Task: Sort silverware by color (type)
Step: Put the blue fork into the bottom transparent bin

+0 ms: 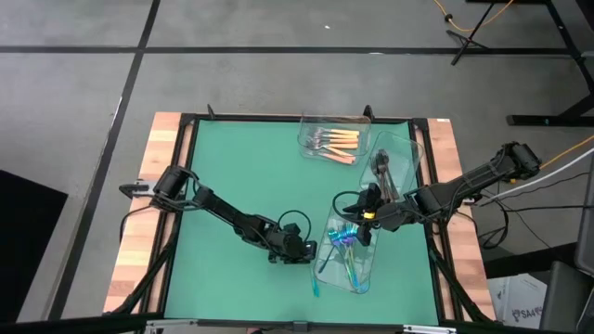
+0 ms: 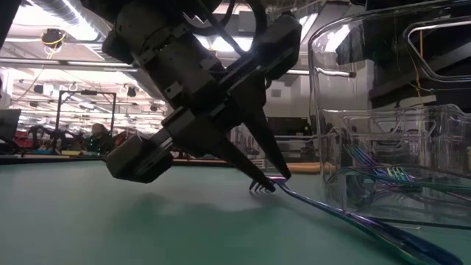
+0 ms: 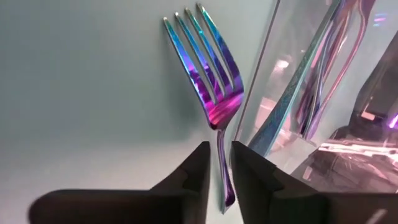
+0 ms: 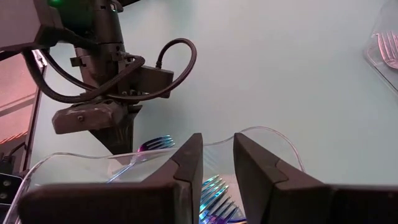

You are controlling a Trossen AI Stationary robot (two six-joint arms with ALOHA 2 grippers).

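An iridescent blue-teal fork (image 3: 208, 81) lies on the green mat beside the left wall of a clear tray (image 1: 348, 255) that holds more blue forks. My left gripper (image 3: 219, 163) is down at this fork, slightly open around it; it also shows in the low view (image 2: 268, 182). My right gripper (image 4: 217, 158) hovers open over the blue-fork tray, touching nothing. Orange-handled forks (image 1: 336, 141) lie in a second clear tray at the far edge. Dark forks (image 1: 382, 170) lie in a third tray beside it. My left gripper straddles the blue fork's neck (image 3: 219, 142), just behind the head, with its two fingertips. The fingers (image 2: 254, 165) slant down onto it from above and from the table's left. The handle (image 2: 368, 228) runs along the mat toward the near edge, and the tines (image 2: 257, 188) sit at or just above the mat.
The blue-fork tray's clear wall (image 3: 261, 74) stands right beside the fork at my left gripper. The green mat (image 1: 241, 167) lies open to the left and far side of my left gripper. Wooden table strips (image 1: 139, 232) and a dark frame border the mat.
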